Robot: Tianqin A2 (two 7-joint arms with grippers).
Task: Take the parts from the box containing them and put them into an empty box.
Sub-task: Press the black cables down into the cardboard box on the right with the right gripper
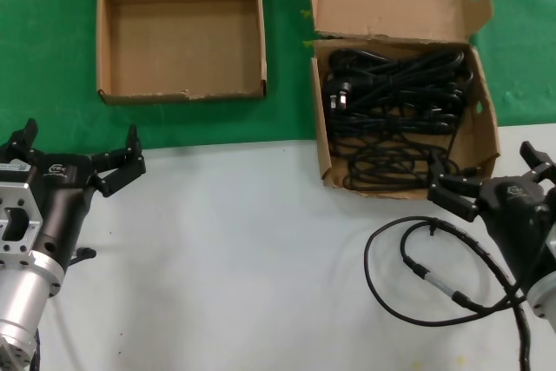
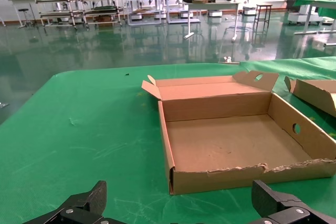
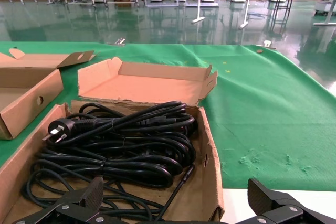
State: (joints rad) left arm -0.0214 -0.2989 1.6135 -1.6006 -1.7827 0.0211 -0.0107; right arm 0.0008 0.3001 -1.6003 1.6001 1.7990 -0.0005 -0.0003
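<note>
Head view: power cords point(image 1: 395, 115) lie coiled in the box with the tall slotted lid point(image 1: 480, 141), at the desk's point(image 1: 243, 249) far right on green cloth point(image 1: 52, 58). Empty low box point(image 1: 102, 49) sits well apart to the left.

Right hand point(image 1: 491, 182) hovers just at the full box's near corner, fingers spread, holding nothing. Left hand point(image 1: 78, 149) waits near the empty box, also spread and bare.

Right wrist view: cords point(image 3: 121, 150) overlap in a loose tangle, one plug point(image 3: 56, 128) on top.

Judgement: cords look light, soft and floppy, likely to snag their neighbours. Best taken across a bundled middle, where several strands run together, not by the plug.
</note>
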